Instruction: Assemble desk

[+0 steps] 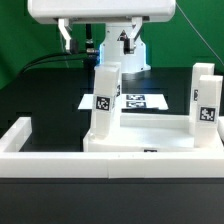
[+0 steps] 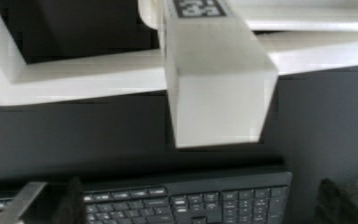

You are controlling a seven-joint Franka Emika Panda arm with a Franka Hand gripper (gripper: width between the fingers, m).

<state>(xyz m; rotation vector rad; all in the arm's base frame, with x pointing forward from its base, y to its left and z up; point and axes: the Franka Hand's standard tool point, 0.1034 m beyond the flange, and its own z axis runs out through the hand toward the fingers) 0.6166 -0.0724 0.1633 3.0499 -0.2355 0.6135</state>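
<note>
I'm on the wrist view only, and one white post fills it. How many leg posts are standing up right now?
Observer: Four. Two leg posts stand at the exterior view's left and two at its right.
Operator: Is the pincer touching any one?
Observer: No. The pincer hangs above the post tops, apart from them all and holding nothing.
Operator: Anything beyond the posts?
Observer: The marker board lies flat on the table, showing between them.

Tabletop: white plastic slab (image 1: 150,140), lying flat, raised rim, close against the low border wall.
Left leg posts: white, square, upright (image 1: 104,100), black-white tags on their faces (one also seen close in the wrist view (image 2: 217,85)).
Right leg posts: white, upright (image 1: 205,103), tagged, at the slab's corner.
</note>
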